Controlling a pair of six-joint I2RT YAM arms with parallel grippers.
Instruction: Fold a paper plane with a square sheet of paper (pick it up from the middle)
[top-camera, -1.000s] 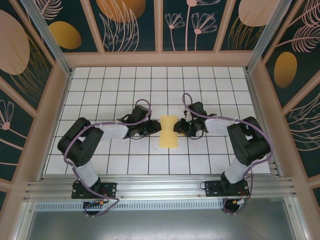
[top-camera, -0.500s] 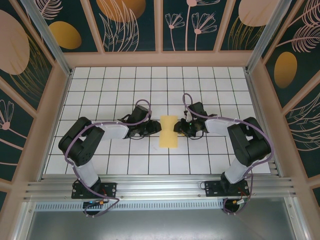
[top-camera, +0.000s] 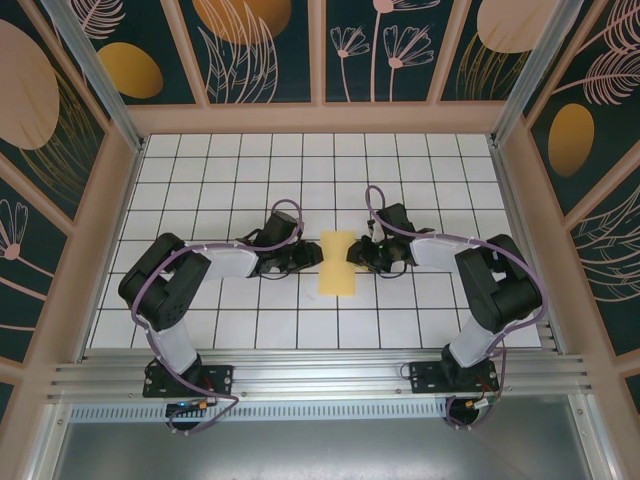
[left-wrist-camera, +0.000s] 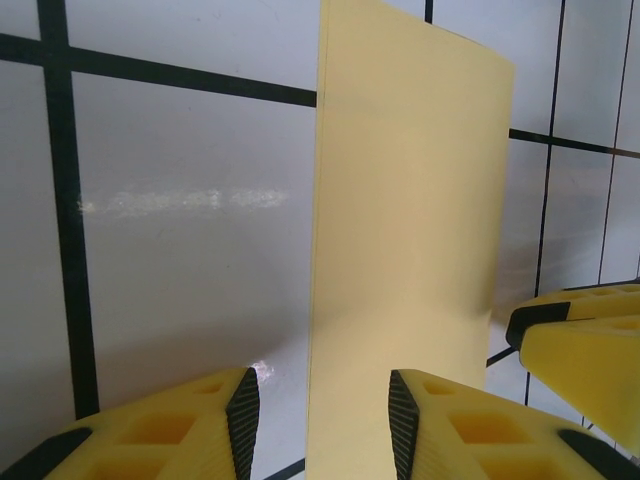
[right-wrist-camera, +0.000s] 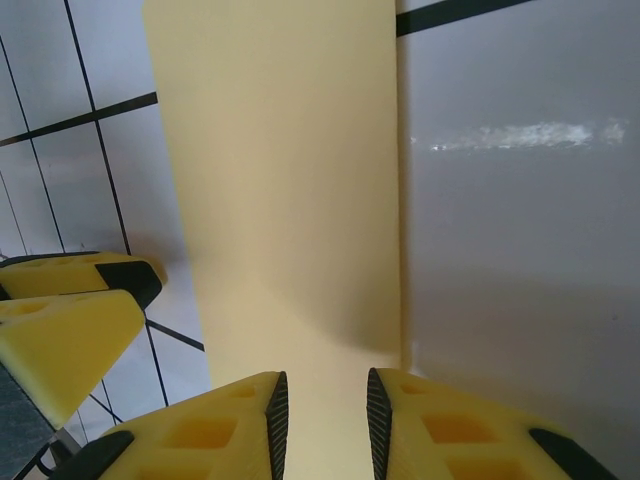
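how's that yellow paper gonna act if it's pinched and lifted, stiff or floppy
Probably floppy: the yellow paper is thin and seems to bow off the table in the left wrist view. Likely very light, so a nudge could slide it over that glossy surface.

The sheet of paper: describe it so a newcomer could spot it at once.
On the white gridded table, look at the middle, between the left tool and the right tool. The sheet of paper sits there: thin, plain and pale yellow against the white squares.
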